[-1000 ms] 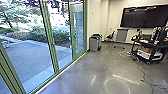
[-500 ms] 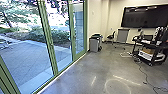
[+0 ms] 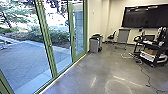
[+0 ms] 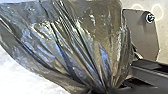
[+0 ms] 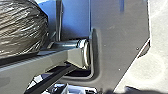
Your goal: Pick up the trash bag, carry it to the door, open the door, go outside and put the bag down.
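Dark and shiny, the trash bag (image 4: 75,42) narrows into a gathered neck in the left wrist view. My left gripper (image 4: 106,90) is shut on that neck. The right wrist view has the bag's rounded, creased side (image 5: 21,27) beyond a pale arm link; I cannot make out the fingers of the right gripper. In the head view, tall glass doors with green frames (image 3: 47,37) stand along the left, with a handle on the farther door (image 3: 74,38).
A grey bin (image 3: 94,45) stands by the wall past the doors. A black cart with equipment (image 3: 152,50) is at the right, its cable (image 3: 147,77) trailing over the concrete floor (image 3: 100,67). Paving (image 3: 27,60) and shrubs lie beyond the glass.
The head camera has shifted slightly with the robot, and the nearer door frames now show a little further left. The doors themselves look unchanged.
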`<state>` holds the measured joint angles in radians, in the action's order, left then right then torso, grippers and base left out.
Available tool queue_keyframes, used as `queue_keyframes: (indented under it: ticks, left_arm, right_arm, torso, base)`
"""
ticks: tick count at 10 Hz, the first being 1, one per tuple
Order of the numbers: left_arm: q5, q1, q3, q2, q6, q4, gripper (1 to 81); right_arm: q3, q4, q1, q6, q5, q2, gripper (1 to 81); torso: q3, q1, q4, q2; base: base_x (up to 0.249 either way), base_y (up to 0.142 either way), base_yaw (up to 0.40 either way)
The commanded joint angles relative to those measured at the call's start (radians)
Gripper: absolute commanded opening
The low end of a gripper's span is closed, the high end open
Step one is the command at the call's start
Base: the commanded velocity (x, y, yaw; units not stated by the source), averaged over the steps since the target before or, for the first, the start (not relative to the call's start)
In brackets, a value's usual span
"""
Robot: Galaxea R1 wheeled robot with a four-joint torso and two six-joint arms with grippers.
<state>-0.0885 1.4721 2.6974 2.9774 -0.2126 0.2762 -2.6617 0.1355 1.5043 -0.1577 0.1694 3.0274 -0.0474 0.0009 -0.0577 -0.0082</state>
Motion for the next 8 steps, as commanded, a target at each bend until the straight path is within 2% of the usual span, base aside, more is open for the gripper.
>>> queue_keyframes:
  ticks: [1,2,8]
  left_arm:
    - [-0.065,-0.046,-0.002,-0.003,-0.008,-0.005,1.0]
    - [-0.065,-0.046,-0.001,0.0,-0.008,-0.005,1.0]
    - [-0.065,-0.046,0.001,0.0,-0.008,-0.009,1.0]
  right_arm:
    - [0.005,0.009,-0.048,0.003,0.065,0.006,81.1]
    - [0.005,0.009,-0.048,0.003,0.065,0.006,81.1]
    - [0.004,0.007,-0.046,0.003,0.065,0.007,81.1]
  torso:
    - [0.0,0.0,0.0,0.0]
    - [0.0,0.0,0.0,0.0]
    - [0.0,0.0,0.0,0.0]
  base:
    - [0.17,0.0,0.0]
    - [0.171,0.0,0.0]
    - [0.174,-0.073,0.0]
